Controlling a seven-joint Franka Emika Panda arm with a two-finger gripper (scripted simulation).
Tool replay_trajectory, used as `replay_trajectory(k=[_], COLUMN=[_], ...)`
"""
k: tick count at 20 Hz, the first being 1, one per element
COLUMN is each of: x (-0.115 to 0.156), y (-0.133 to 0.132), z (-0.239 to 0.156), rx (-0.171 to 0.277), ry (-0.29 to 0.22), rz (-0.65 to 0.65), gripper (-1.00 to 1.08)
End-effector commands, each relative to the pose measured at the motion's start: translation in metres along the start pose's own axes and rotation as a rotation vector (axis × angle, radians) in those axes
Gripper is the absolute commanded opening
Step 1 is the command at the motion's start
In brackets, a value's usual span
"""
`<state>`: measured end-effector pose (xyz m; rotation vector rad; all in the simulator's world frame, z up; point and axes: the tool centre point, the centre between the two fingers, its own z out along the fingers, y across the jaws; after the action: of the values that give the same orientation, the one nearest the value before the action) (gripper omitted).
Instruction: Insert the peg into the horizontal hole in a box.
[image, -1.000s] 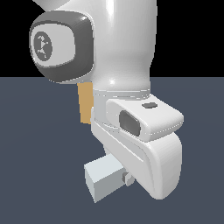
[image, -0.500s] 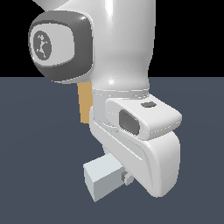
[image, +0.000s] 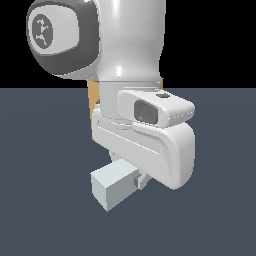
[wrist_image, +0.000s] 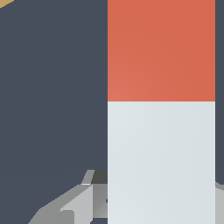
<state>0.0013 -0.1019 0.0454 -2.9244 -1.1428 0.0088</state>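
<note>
- Arm (image: 125, 45): white, with a grey round joint cap; it fills most of the exterior view and hides much of the scene behind it.
- Gripper (image: 140, 181): low, just above the floor, beneath the white hand housing. Only a small grey part of one finger shows in the exterior view, beside the pale end of the peg. In the wrist view a grey finger (wrist_image: 87, 199) lies against one side of the peg and a sliver of a second shows at the other side, so the fingers stand closed on the peg.
- Peg (wrist_image: 161, 131): long square bar held in the gripper. The wrist view shows a pale grey-white stretch nearest the fingers and a red-orange stretch beyond it, the two meeting at a straight line. In the exterior view only the pale end (image: 112, 187) shows, sticking out from under the hand toward the exterior view's left; the red end is hidden by the arm.
- Box (image: 92, 102): tan, mostly hidden behind the arm; a narrow upright strip shows at the exterior view's left of the wrist. A small tan corner (wrist_image: 5, 2) also shows in the wrist view, well apart from the peg.
- Hole: not visible in either view.
- Floor (image: 40, 175): flat, dark slate-blue.
</note>
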Motion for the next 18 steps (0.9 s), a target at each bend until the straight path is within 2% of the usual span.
replay_trajectory(k=[1,10,18], x=[0.002,-0.001,-0.006], y=[-0.007,-0.041,-0.055], z=[-0.013,-0.053,-0.072], rx=[-0.005,-0.006,-0.006], ry=[0.003,0.003,0.003], rz=[-0.068,-0.341,-0.469], gripper=[-1.0,-1.0,-1.0])
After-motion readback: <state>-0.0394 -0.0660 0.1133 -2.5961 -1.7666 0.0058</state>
